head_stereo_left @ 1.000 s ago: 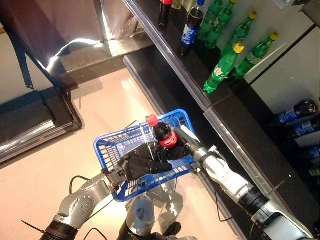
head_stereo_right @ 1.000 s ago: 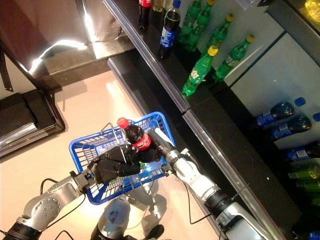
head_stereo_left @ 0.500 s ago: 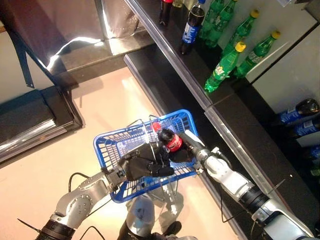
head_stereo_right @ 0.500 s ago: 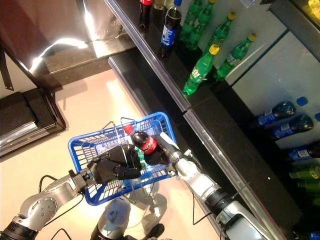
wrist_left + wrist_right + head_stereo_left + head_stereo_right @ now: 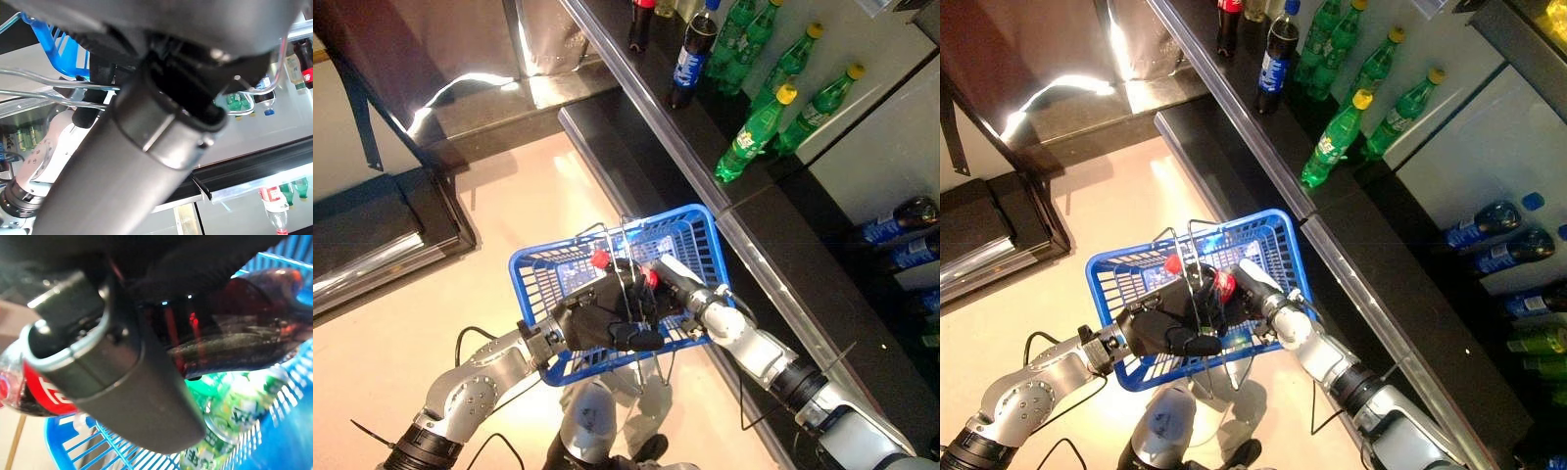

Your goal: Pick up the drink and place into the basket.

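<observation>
Cola bottle (image 5: 230,338) lies gripped in my right hand (image 5: 1258,294), fingers curled round it, inside the blue basket (image 5: 690,230) above a green bottle (image 5: 230,413). My left hand (image 5: 607,323) clutches the basket's wire handle (image 5: 626,255).

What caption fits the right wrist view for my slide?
Right hand holding the dark cola bottle over the blue basket, a green bottle already lying inside.
</observation>
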### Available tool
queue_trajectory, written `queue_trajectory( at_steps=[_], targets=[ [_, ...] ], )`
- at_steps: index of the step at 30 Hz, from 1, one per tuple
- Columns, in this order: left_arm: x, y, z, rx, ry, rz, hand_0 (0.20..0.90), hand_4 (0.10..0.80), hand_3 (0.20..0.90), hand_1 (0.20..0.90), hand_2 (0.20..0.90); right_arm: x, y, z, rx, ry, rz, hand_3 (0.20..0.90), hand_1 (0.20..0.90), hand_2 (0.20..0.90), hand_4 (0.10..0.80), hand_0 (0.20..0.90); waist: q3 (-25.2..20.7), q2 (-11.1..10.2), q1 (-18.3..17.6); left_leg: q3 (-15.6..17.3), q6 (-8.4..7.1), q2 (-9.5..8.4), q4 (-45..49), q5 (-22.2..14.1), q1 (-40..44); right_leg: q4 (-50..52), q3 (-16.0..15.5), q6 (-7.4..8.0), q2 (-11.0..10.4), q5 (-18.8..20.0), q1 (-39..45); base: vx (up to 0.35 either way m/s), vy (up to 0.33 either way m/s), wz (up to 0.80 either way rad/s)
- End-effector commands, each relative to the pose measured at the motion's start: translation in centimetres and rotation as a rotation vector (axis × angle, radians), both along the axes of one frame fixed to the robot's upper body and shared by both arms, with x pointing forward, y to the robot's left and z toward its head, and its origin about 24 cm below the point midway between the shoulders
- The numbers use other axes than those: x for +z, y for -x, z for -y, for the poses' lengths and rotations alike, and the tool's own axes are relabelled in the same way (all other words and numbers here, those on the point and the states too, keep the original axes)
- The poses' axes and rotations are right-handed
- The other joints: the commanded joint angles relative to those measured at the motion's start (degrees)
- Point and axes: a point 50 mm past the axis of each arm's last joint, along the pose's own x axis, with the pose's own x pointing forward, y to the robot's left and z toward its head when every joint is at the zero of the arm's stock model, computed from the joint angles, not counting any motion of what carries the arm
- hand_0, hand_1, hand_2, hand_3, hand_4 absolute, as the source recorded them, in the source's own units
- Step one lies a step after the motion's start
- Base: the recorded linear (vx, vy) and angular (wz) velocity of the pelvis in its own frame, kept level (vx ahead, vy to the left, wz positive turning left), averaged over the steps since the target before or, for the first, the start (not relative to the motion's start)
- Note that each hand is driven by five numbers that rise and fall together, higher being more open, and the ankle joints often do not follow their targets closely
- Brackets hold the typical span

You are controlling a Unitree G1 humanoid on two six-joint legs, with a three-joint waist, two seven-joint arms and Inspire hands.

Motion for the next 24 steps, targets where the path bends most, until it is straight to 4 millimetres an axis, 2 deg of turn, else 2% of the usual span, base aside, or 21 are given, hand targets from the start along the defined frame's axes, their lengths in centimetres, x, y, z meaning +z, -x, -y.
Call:
queue_trajectory(
  at_steps=[1, 5, 11, 17, 24],
  targets=[
    [10.4, 4.3, 6.6, -0.547, 0.541, 0.529, 0.300, 0.100, 0.200, 0.300, 0.300, 1.4, -0.3, -3.0, 0.138, 0.053, 0.128, 0.200, 0.300, 0.300, 0.100, 0.300, -18.37, -0.49, -0.11, -2.03, -0.93, 2.59, -1.17, -5.41, 4.59, 0.84, -1.27, -0.33, -1.36, 2.84, -0.74, 0.000, 0.000, 0.00],
    [10.5, 4.5, 6.9, -0.586, 0.528, 0.553, 0.300, 0.100, 0.200, 0.300, 0.300, 2.6, -0.8, -3.9, 0.200, 0.203, 0.244, 0.200, 0.300, 0.300, 0.100, 0.300, -18.53, -0.52, 0.19, -2.08, -0.83, 2.53, -1.17, -5.46, 4.68, 0.82, -1.30, -0.33, -1.29, 2.89, -0.72, 0.000, 0.000, 0.00],
    [10.7, 4.7, 7.6, -0.636, 0.530, 0.567, 0.300, 0.100, 0.200, 0.300, 0.300, 3.2, -1.6, -4.7, 0.236, 0.347, 0.291, 0.200, 0.300, 0.300, 0.100, 0.300, -19.04, -0.41, 0.56, -2.43, -0.77, 2.29, -1.17, -5.37, 4.78, 0.73, -1.63, -0.40, -1.30, 2.90, -0.52, 0.002, 0.005, 0.00],
    [11.0, 5.0, 8.2, -0.694, 0.536, 0.592, 0.300, 0.100, 0.200, 0.300, 0.300, 2.7, -2.5, -4.6, 0.229, 0.449, 0.283, 0.200, 0.300, 0.300, 0.100, 0.300, -19.36, -0.46, 1.24, -2.98, -0.66, 2.11, -1.17, -5.26, 4.60, 0.83, -2.47, -0.37, -1.36, 2.92, -0.50, 0.008, 0.012, 0.10],
    [11.5, 5.4, 8.6, -0.751, 0.553, 0.616, 0.300, 0.100, 0.200, 0.300, 0.300, 1.7, -2.7, -5.1, 0.212, 0.435, 0.239, 0.200, 0.300, 0.300, 0.100, 0.300, -19.43, -0.70, 2.01, -3.84, -0.45, 1.83, -1.17, -5.26, 4.43, 0.87, -2.82, -0.38, -1.20, 2.99, -0.57, 0.004, -0.003, 0.05]
  ],
)
